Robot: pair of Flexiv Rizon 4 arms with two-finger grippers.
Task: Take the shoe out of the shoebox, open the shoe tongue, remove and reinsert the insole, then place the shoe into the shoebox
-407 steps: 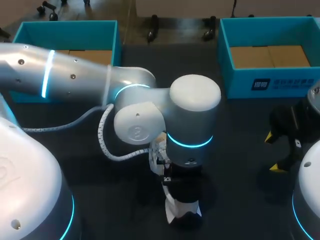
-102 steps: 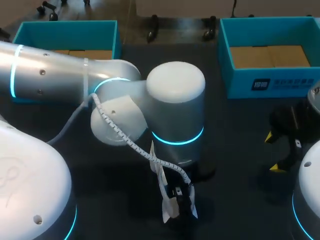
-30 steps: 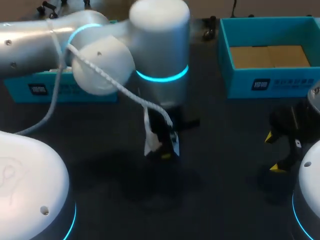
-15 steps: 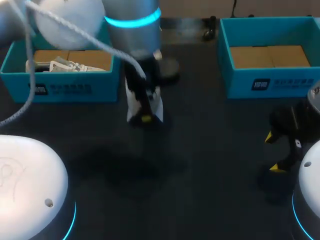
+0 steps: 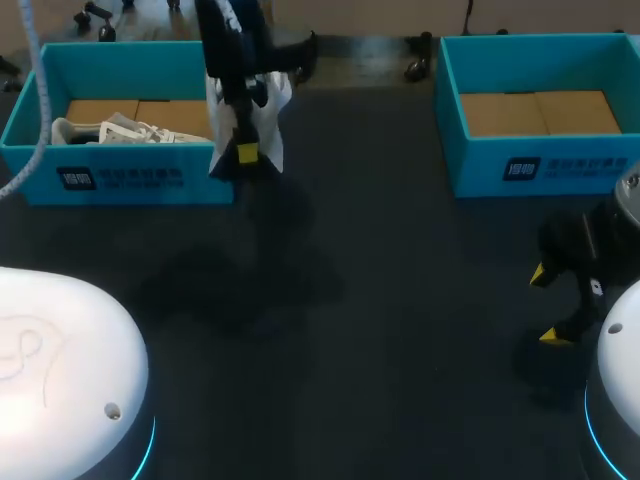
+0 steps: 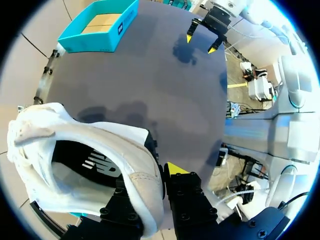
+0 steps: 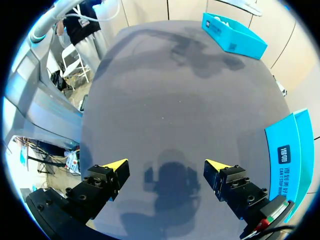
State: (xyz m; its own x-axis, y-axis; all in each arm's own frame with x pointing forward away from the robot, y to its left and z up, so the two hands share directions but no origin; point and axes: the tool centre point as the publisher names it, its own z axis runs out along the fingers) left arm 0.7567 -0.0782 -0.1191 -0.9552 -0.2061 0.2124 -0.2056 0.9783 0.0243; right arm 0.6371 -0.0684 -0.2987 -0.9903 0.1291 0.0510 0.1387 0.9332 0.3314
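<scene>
My left gripper (image 5: pixel 240 152) hangs in the air beside the right wall of the left teal shoebox (image 5: pixel 130 180), shut on a white shoe (image 5: pixel 268 108). In the left wrist view its fingers (image 6: pixel 152 182) pinch the shoe's collar; the white shoe (image 6: pixel 75 150) hangs with its dark inside showing. A second white shoe (image 5: pixel 115 130) lies inside that left box. Low at the table's right, my right gripper (image 5: pixel 548 305) stands open and empty, its yellow tips wide apart (image 7: pixel 165 167).
A second teal shoebox (image 5: pixel 545 170) with a brown cardboard floor stands at the back right, well beyond my right gripper (image 7: pixel 292 150). Dark tabletop (image 5: pixel 380 300) lies between the two boxes and the arms.
My left arm has carried the white shoe up and toward the back left, from the table's middle to beside the left shoebox. The right arm has kept still.
</scene>
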